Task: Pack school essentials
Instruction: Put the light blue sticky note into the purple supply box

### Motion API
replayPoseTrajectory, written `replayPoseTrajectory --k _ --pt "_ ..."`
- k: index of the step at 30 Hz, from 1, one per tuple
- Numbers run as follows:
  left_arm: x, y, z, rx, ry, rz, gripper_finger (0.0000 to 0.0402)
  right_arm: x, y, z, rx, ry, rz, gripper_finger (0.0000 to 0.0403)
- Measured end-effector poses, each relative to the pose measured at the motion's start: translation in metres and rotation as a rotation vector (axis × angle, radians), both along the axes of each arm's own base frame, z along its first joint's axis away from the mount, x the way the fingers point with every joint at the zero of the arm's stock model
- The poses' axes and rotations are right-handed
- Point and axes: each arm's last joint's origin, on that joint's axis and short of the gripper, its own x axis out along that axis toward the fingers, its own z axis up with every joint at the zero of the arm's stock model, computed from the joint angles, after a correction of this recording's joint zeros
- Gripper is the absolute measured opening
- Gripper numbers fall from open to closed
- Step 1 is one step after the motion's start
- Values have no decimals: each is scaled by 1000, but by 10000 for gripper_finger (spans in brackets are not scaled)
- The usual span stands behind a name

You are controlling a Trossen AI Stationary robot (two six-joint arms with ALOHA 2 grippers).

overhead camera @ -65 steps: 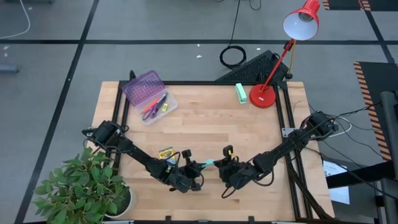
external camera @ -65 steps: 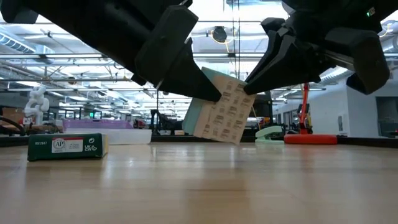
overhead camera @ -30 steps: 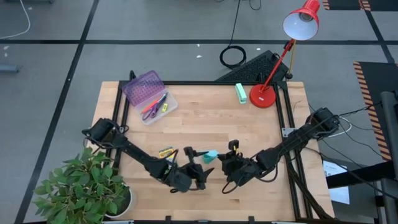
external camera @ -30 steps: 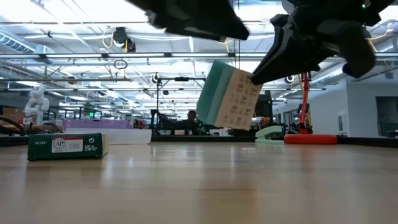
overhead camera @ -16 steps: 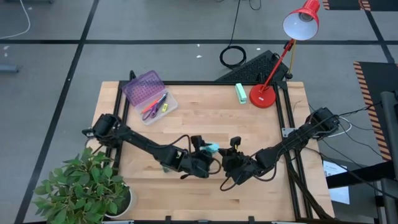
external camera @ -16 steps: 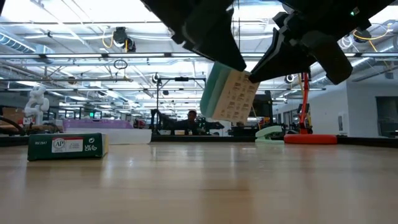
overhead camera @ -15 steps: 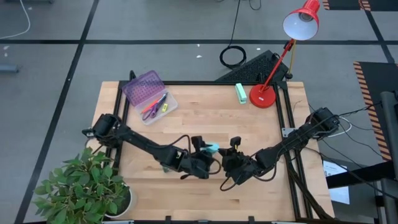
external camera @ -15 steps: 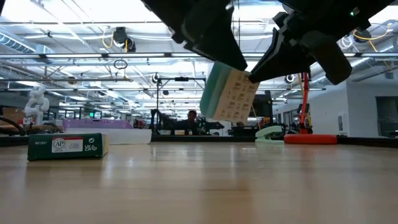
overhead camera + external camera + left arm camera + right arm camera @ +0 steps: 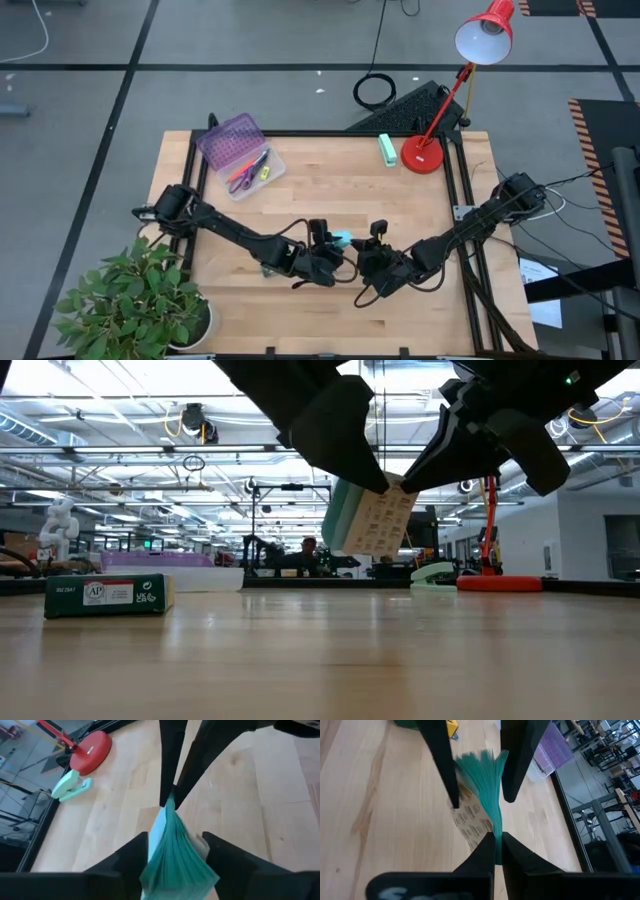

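A: How far along is the packing?

B: The clear plastic case with a purple lid, far left on the wooden table, holds purple-handled scissors and pens. The yellow-green crayon box lies unpacked, near left.

A: And the grippers?

B: The right gripper pinches the light-blue sticky-note pad mid-table, aloft. The left gripper straddles its fanned edge, fingers apart.

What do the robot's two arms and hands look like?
Both arms are black and slim, built of jointed segments with loose black cables looped along them. The left hand and right hand each end in two flat, tapering black fingers with matte surfaces; some pale markings are visible.
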Motion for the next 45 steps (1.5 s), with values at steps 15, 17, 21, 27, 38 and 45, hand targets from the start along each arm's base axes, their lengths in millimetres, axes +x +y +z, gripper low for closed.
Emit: replayPoseTrajectory --k 15,17,21,27,38,45 --pt "-2 0 -1 24 25 -5 29 0 0 -1 3 4 -3 4" --pt "-2 0 -2 27 32 -5 14 0 0 -1 4 5 -1 4" --pt "-2 0 -2 28 39 -6 17 0 1 0 20 -6 -8 11" --pt "-5 0 -3 42 77 -31 10 -3 3 7 52 -51 -14 118" --pt "-28 31 0 137 289 121 10 -28 -4 45 -12 -113 -41 285" --pt "-55 76 24 163 395 353 20 -32 -15 53 -22 -97 -60 275"
